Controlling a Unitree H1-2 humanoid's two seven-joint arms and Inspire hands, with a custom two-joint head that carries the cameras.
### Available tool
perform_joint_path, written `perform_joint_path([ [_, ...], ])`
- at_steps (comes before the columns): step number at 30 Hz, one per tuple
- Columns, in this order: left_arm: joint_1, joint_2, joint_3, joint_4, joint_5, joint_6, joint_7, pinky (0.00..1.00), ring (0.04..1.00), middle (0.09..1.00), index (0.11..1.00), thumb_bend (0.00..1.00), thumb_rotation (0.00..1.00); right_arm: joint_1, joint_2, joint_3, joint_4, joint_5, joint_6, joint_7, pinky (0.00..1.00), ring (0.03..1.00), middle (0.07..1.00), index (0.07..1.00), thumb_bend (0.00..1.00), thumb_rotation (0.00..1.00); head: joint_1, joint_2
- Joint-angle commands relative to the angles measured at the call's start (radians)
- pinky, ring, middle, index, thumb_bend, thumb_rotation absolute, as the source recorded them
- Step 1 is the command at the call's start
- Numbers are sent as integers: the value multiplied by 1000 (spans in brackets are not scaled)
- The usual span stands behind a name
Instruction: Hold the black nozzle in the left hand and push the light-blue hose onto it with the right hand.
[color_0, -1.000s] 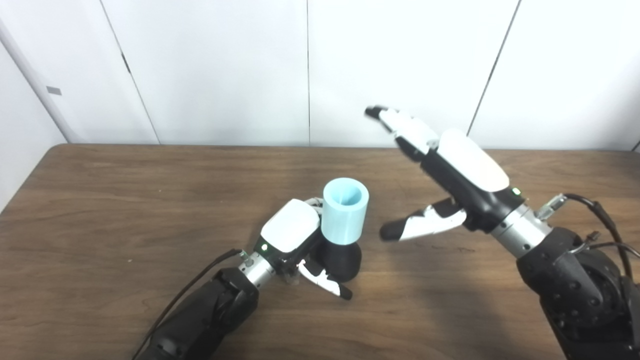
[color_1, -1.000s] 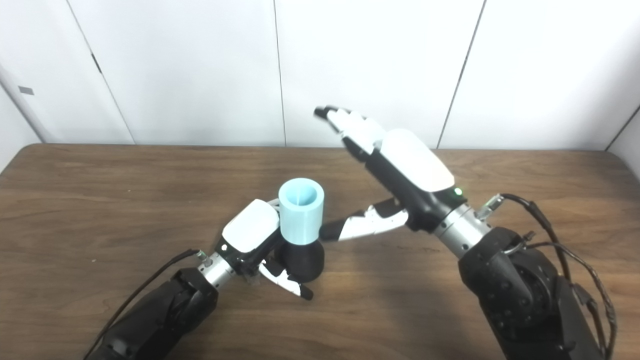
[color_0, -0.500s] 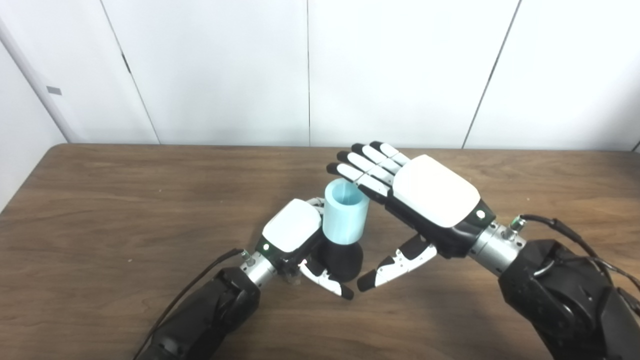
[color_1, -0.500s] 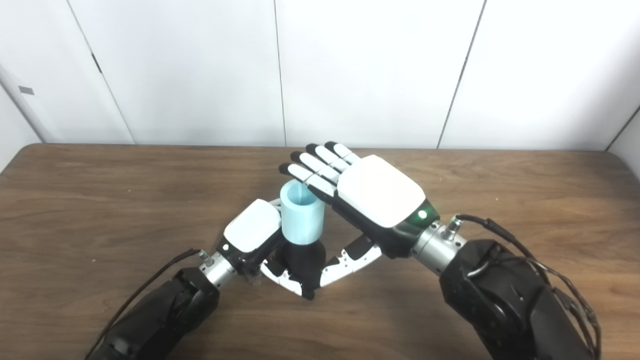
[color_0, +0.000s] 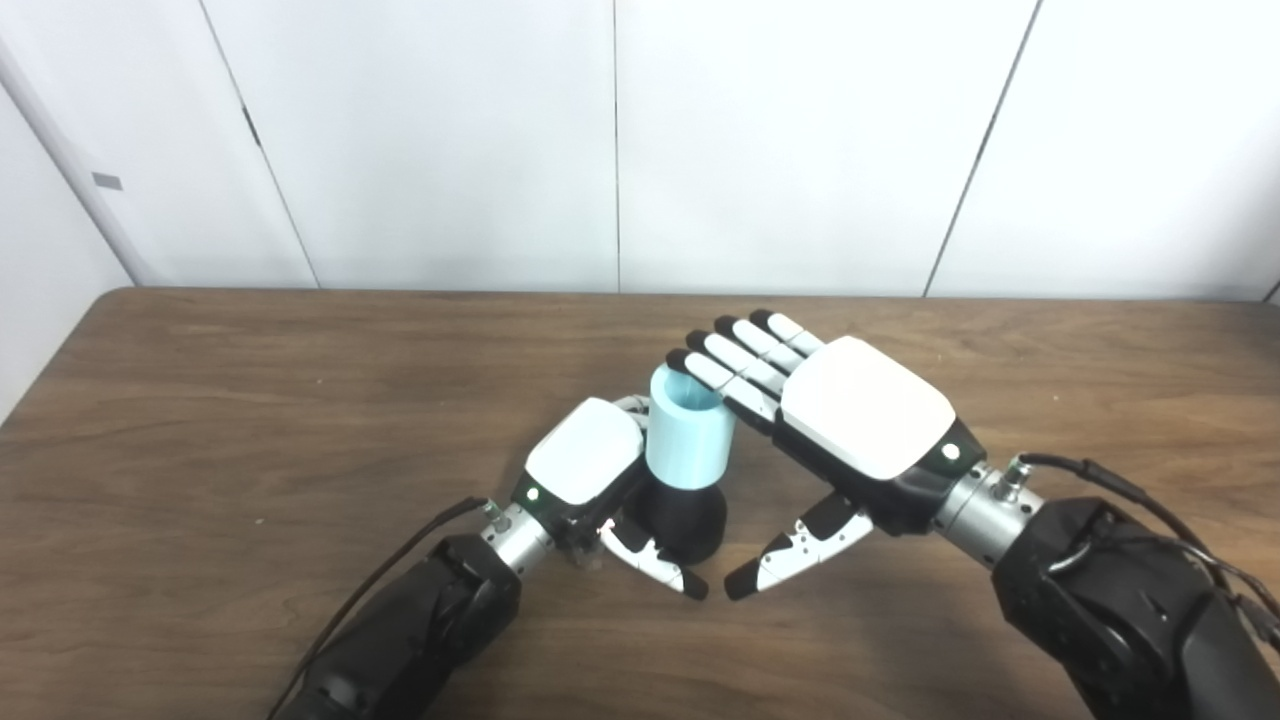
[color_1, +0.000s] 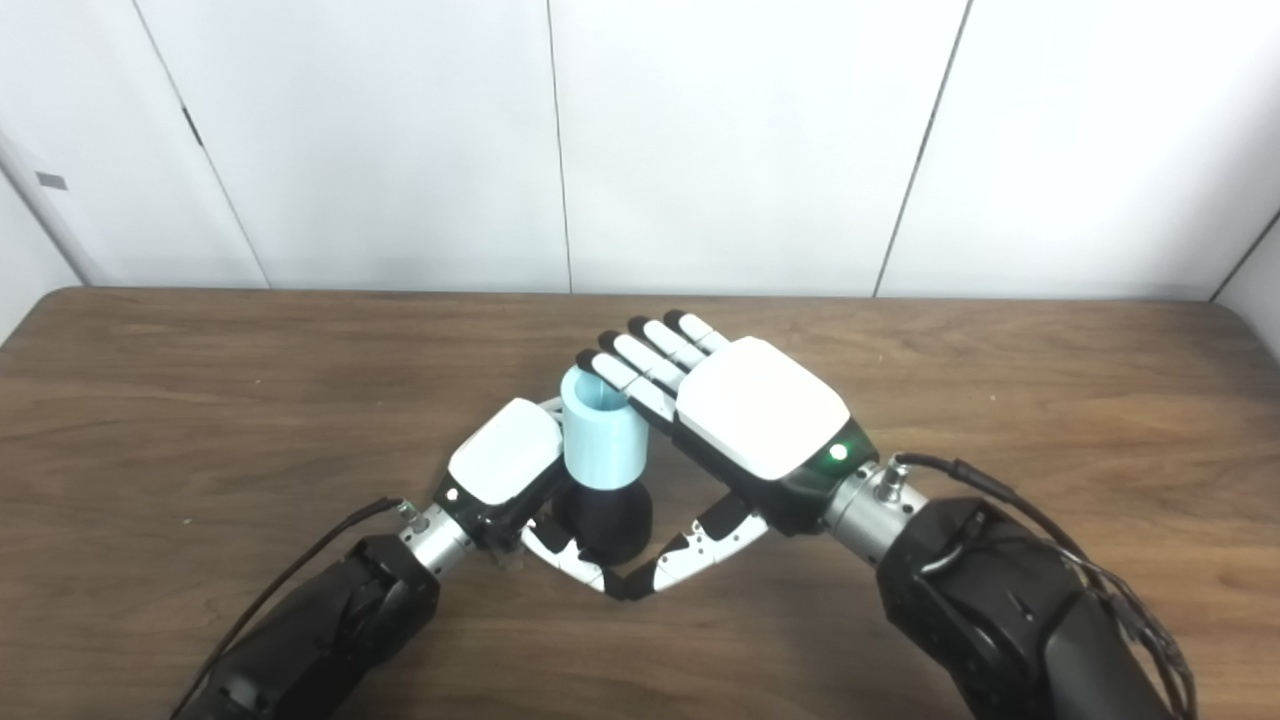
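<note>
While our left hand (color_0: 585, 462) is gripping the black nozzle (color_0: 682, 518) upright on the table (color_0: 250, 400), the light-blue hose (color_0: 687, 440) is already sitting over its top, so we are judging the job mostly done, with only a last press down perhaps remaining. Our right hand (color_0: 862, 420) is hovering flat and empty, its fingers (color_0: 735, 362) stretched straight and spread, their tips reaching over the hose's open rim, and whether they are touching it we cannot tell.

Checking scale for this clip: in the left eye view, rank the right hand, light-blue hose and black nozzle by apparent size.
1. right hand
2. light-blue hose
3. black nozzle, about as large as the hose but partly hidden, so unsure
</note>
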Motion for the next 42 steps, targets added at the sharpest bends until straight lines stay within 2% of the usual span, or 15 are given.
perform_joint_path([
  [1, 276, -115, -143, 206, 9, -57, 11, 762, 494, 466, 503, 521, 0, -37, 14, -36, -21, -17, -13, -13, 1000, 1000, 1000, 1000, 948, 833, 0, 0],
  [23, 292, -112, -141, 171, 12, -46, -8, 775, 496, 463, 505, 521, 0, 17, 51, 2, 0, -23, -32, 29, 1000, 1000, 1000, 998, 969, 814, 6, 14],
  [34, 299, -111, -133, 166, -4, -54, -10, 781, 490, 462, 506, 521, 0, 28, 36, 16, 5, -3, -60, 34, 1000, 1000, 976, 925, 981, 845, 5, 19],
  [38, 297, -110, -134, 165, -3, -53, -15, 786, 492, 461, 508, 521, 0, 29, 25, 13, 10, 37, -83, 0, 997, 995, 904, 855, 979, 822, 2, 26],
  [42, 295, -110, -136, 167, 8, -49, -9, 779, 493, 463, 505, 521, 0, 28, 13, 13, 9, 61, -91, -22, 963, 941, 823, 782, 975, 800, 0, 32],
])
